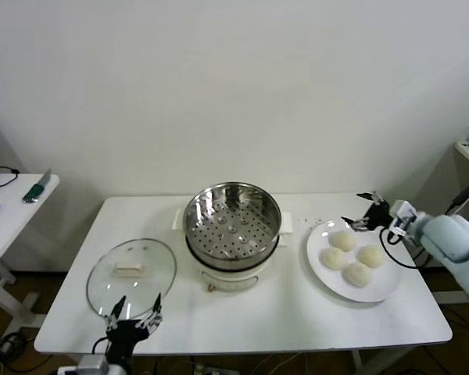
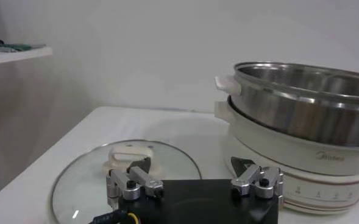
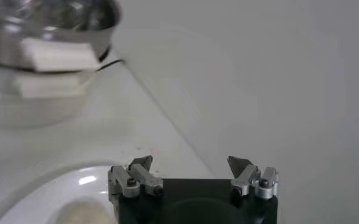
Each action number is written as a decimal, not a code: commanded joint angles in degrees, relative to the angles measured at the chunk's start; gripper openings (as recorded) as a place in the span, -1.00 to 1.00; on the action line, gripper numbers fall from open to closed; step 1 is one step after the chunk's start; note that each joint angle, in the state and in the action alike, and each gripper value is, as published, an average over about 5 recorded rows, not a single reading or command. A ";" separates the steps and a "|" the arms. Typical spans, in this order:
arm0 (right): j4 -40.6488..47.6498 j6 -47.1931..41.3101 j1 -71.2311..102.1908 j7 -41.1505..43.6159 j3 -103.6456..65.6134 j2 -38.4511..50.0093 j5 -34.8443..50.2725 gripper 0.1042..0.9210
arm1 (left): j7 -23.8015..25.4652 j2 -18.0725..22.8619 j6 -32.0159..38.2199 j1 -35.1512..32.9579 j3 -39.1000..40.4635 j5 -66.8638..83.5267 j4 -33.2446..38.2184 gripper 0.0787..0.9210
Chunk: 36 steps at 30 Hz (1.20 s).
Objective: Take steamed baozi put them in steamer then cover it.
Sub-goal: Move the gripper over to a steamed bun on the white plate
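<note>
R gripper (image 1: 360, 211) fingers apart, empty, at back edge of plate (image 1: 325, 269) w/ 4 buns (image 1: 344, 241). L gripper (image 1: 133, 311) apart, near lid (image 1: 131, 269). Steamer (image 1: 232, 223) uncovered.

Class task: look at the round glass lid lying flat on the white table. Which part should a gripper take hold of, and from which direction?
Grip the cream-white knob at the centre of the round glass lid, coming straight down from above. The lid lies flat with a thin rim against the white table, so the raised knob is probably the only part fingers can close around. The left gripper, open, is nearest.

Faint "Midea" logo on steamer (image 2: 301, 143) base
</note>
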<state>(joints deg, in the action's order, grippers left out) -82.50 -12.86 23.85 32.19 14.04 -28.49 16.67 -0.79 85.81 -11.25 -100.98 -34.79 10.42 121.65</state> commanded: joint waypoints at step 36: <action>51.07 15.64 -33.18 30.40 45.98 -28.50 -15.23 0.76 | -0.07 1.20 1.51 -0.63 -1.17 -0.44 -1.99 0.77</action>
<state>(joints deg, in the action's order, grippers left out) -39.76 1.54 -12.09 61.51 62.70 -52.51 4.06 -0.87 87.05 -9.77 -101.59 -35.95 10.00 119.70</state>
